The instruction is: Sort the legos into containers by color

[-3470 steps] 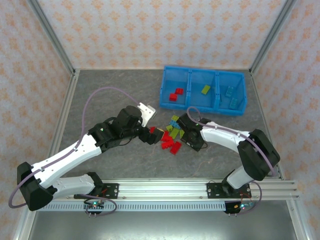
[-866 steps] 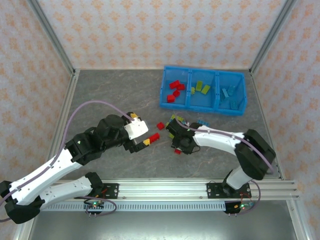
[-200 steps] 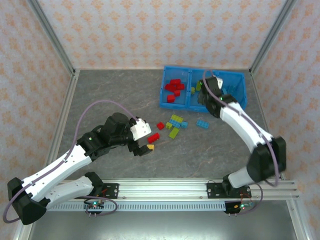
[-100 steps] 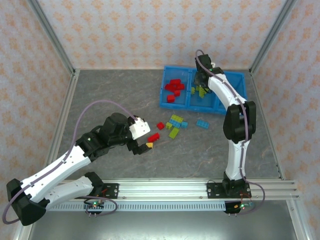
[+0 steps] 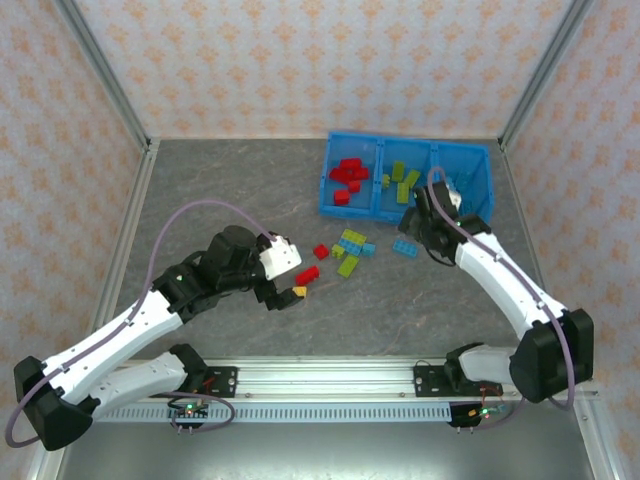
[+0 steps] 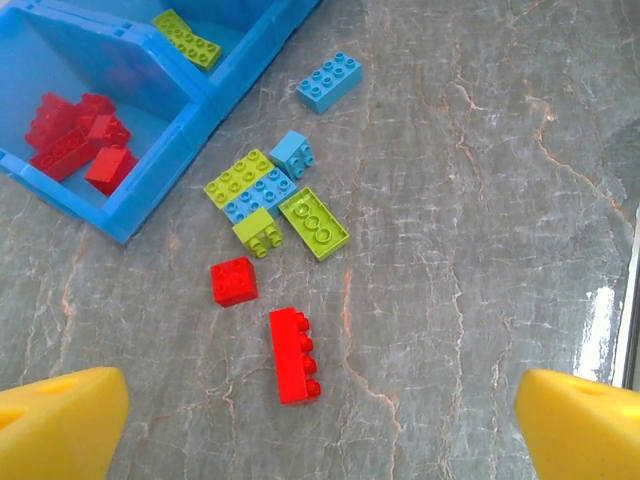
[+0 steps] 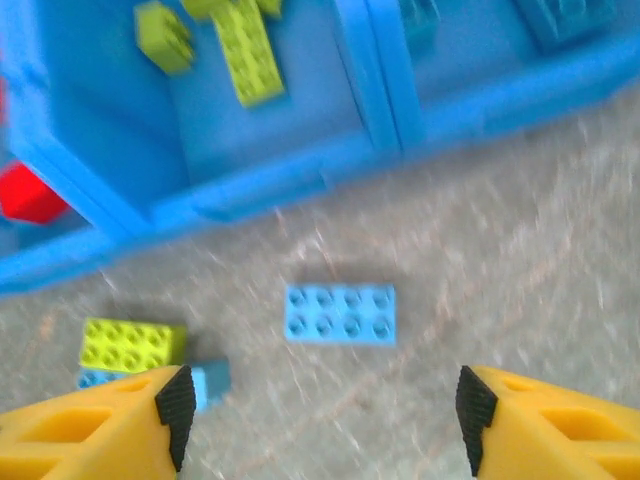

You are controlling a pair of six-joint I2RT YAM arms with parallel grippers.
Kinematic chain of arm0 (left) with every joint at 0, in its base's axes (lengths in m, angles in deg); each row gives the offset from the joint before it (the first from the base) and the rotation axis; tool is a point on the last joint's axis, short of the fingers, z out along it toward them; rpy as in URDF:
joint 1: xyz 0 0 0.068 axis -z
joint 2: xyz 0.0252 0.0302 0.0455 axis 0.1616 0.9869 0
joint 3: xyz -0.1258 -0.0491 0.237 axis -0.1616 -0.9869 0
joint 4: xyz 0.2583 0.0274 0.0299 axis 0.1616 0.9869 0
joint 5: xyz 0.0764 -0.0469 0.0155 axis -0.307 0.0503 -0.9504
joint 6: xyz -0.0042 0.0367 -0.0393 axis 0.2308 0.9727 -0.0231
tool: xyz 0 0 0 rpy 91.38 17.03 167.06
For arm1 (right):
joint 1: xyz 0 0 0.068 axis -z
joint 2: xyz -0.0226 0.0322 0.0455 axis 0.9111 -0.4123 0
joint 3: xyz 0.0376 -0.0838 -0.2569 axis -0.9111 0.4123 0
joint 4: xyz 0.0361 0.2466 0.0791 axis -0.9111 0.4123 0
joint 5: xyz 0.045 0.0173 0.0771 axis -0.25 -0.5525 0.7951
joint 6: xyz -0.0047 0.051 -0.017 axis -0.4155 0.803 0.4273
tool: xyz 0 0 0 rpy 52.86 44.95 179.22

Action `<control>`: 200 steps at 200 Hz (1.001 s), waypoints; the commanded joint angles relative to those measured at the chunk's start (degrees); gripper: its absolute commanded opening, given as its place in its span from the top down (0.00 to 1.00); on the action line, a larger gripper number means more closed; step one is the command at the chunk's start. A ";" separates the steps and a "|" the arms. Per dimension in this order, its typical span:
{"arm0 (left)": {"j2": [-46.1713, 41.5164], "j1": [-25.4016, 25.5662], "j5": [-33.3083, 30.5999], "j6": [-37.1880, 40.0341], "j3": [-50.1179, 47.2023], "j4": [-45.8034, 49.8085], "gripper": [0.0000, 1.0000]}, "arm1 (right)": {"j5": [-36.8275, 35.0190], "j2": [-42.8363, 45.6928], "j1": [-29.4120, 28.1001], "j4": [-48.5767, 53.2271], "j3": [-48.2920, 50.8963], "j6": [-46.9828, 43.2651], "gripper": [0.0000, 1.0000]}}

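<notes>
Now that the right gripper [image 7: 320,405] has come back from the bin [image 7: 250,190], wide and empty, the blue lego [image 7: 340,314] just near of it looks next; the left gripper [image 6: 320,405], also wide, hangs over a red lego [image 6: 293,355].

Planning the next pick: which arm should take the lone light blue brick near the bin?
Right. The right gripper, open, hangs right by the light blue brick; the left gripper sits farther off, over the red bricks.

Overhead view from behind, two close downward wrist views, sharing bin [image 5: 350,211], light blue brick [image 5: 404,247]
</notes>
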 commanded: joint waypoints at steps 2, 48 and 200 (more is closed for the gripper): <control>0.72 -0.36 1.71 0.90 1.58 1.00 0.00 | 2.77 0.94 -0.30 -3.46 6.83 6.94 0.20; 0.62 -0.35 0.61 1.13 1.45 1.50 0.00 | 7.53 -10.57 -0.24 -10.14 5.81 1.76 0.07; -0.27 -0.35 -0.23 1.33 1.19 1.54 0.00 | 1.14 -17.47 0.72 -8.82 7.15 1.18 0.38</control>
